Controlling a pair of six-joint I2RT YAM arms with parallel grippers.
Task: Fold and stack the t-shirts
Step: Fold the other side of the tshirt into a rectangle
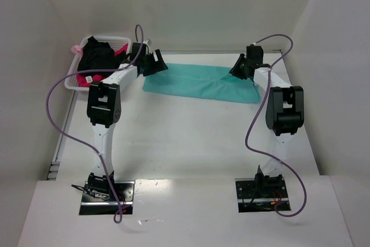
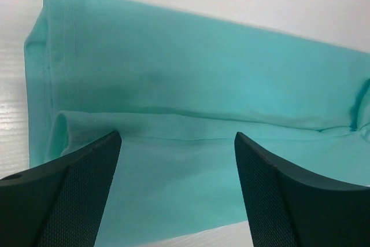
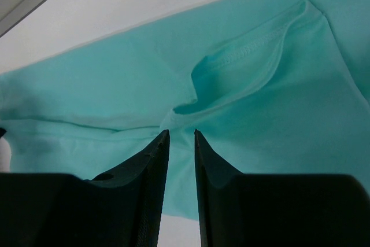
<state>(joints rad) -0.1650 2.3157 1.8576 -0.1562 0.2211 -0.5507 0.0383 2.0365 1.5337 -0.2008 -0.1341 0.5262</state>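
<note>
Top external view showed the teal t-shirt (image 1: 199, 83) folded into a long band on the far surface (image 1: 185, 137), with the black t-shirt (image 1: 95, 57) waiting in the basket (image 1: 72, 83). The left tool (image 2: 176, 140) gaped wide over one end. The right tool (image 3: 182, 134) stood nearly together, and whether it pinched cloth was unclear. The next move probably called for a crosswise fold.

White table (image 1: 185, 137) with teal t-shirt (image 1: 202, 82), white basket (image 1: 71, 79)
</note>
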